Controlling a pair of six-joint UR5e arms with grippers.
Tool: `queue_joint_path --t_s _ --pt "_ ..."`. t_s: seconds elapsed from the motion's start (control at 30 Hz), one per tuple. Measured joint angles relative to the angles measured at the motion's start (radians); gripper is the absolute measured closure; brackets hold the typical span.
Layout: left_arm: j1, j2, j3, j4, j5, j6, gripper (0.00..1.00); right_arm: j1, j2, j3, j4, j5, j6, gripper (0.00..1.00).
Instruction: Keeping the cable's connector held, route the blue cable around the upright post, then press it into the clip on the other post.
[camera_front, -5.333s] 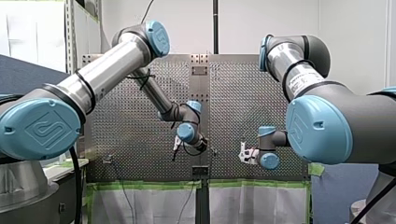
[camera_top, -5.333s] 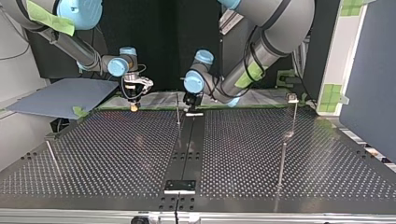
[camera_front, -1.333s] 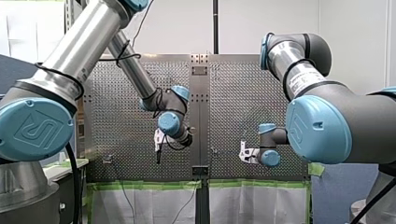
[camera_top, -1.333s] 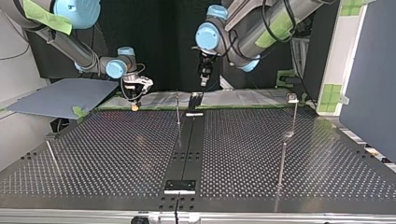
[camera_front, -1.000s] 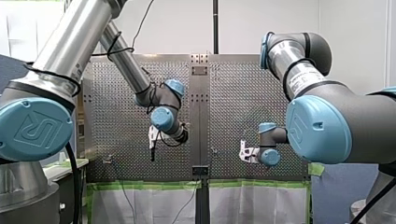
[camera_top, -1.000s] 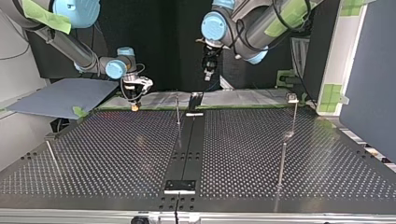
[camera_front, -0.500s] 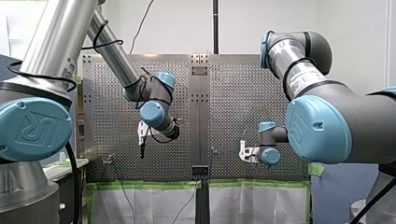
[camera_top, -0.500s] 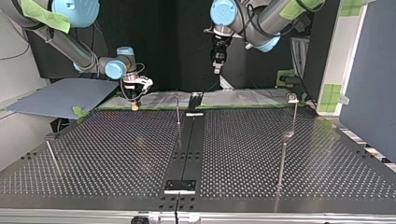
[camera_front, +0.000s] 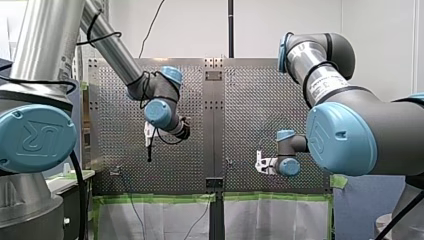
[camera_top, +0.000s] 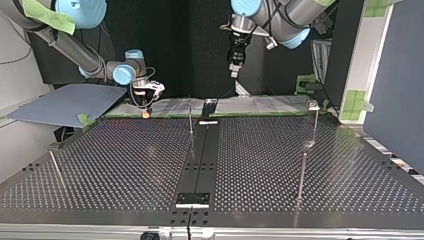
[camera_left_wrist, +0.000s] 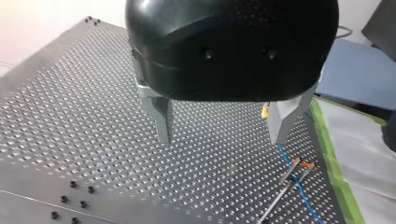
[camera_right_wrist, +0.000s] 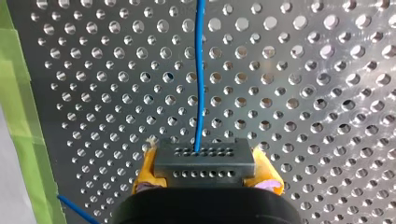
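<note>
Right tool (camera_right_wrist: 205, 170): yellow pads (camera_right_wrist: 148, 169) clamped on the grey connector (camera_right_wrist: 204, 156), one pad each side. The blue cable (camera_right_wrist: 200, 70) leaves the connector's front face and runs straight ahead of the tool over the perforated tabletop (camera_right_wrist: 303, 93). Green tape (camera_right_wrist: 21, 93) edges the tabletop beside the tool. In the top view the right tool (camera_top: 145, 111) sits low at the tabletop's far edge, at the view's left. Left tool (camera_left_wrist: 222, 126): metal fingers (camera_left_wrist: 159, 116) spread wide with only bare tabletop (camera_left_wrist: 70, 116) showing between them, hanging well above it. Beyond one finger there is a thin rod (camera_left_wrist: 285, 186) with an orange piece at its tip. The blue cable (camera_left_wrist: 299, 192) passes just beside the rod; can't tell if they touch. The top view has the left tool (camera_top: 234, 67) high, pointing down, well apart from the right tool. The upright post (camera_top: 190, 120) stands at the far middle of the tabletop, near the right tool. The clip post (camera_top: 315, 125) stands at the view's far right with its clip (camera_top: 313, 105) on top. The cable is too thin to trace in the top view. In the front view the left tool (camera_front: 148, 150) is left of the centre strip and the right tool (camera_front: 260, 165) is right of it and lower.
</note>
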Motion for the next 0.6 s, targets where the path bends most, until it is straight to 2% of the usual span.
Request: queue_joint_path --t_s 0.6 --pt "-0.001 0.007 0.0 0.0 0.0 0.0 0.0 0.001 -0.001 0.0 0.002 -0.001 -0.001 1.0"
